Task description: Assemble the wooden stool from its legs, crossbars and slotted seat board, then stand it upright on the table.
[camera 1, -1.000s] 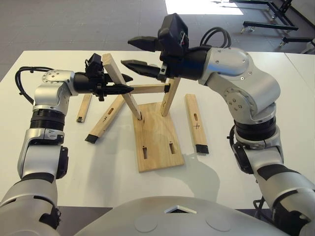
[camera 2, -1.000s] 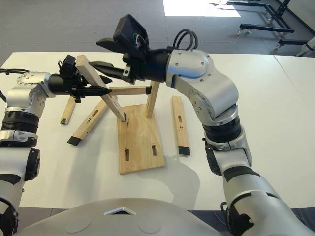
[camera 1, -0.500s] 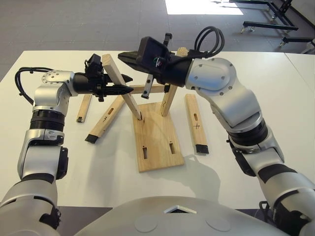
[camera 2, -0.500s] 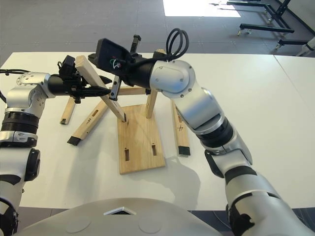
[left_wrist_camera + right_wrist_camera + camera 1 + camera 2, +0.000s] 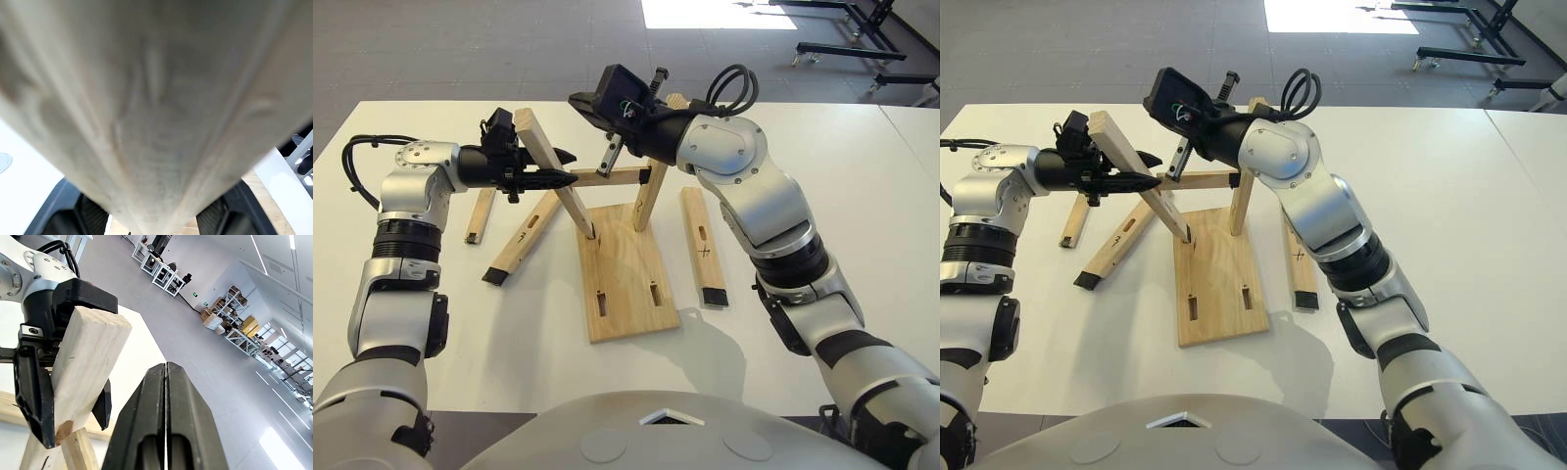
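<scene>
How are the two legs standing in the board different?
The left leg leans far over; the right leg stands nearly straight. The left hand is shut on the left leg; no hand grips the right leg. Both sit in the seat board, joined by a crossbar.

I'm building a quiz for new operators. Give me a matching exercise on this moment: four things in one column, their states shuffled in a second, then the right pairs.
Things:
1. left gripper
2. right gripper
3. seat board
4. loose leg right of the board

States:
A. flat on the table, wood standing in its two far slots
B. shut, holding nothing
C. flat on the table, in no slot
D. shut on the tilted leg

Pairs: 1-D, 2-B, 3-A, 4-C
</scene>
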{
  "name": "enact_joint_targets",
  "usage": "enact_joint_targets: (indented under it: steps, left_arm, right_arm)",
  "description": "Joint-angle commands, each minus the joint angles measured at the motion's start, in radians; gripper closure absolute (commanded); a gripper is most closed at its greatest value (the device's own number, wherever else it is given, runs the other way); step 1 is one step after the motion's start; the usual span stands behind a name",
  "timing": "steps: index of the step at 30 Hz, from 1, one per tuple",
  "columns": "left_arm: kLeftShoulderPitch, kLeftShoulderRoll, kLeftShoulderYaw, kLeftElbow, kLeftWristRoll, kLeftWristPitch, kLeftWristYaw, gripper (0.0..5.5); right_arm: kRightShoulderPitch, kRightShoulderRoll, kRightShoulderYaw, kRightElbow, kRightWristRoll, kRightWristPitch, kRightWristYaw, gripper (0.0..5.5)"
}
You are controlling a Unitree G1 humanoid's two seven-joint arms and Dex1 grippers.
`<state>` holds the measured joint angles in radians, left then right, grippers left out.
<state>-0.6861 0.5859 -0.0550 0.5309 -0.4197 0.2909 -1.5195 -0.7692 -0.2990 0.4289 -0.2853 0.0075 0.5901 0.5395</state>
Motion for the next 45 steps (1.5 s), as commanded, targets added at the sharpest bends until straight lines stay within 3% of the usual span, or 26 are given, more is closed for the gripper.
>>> enact_joint_targets:
  steps: [1,15,45]
  left_arm:
    - [-0.011,0.003,-0.012,0.005,0.025,0.014,0.001,3.48]
    - [-0.031,-0.018,-0.017,0.034,0.037,0.020,0.004,3.48]
    - [-0.070,-0.013,-0.043,0.078,0.085,0.034,0.027,3.48]
  right_arm:
    - [0.026,-0.027,0.037,-0.005,-0.058,-0.028,0.009,5.48]
    - [0.103,-0.075,0.101,0.015,-0.224,-0.164,0.028,5.48]
    - [0.193,-0.070,0.112,0.118,-0.375,-0.300,0.053,5.48]
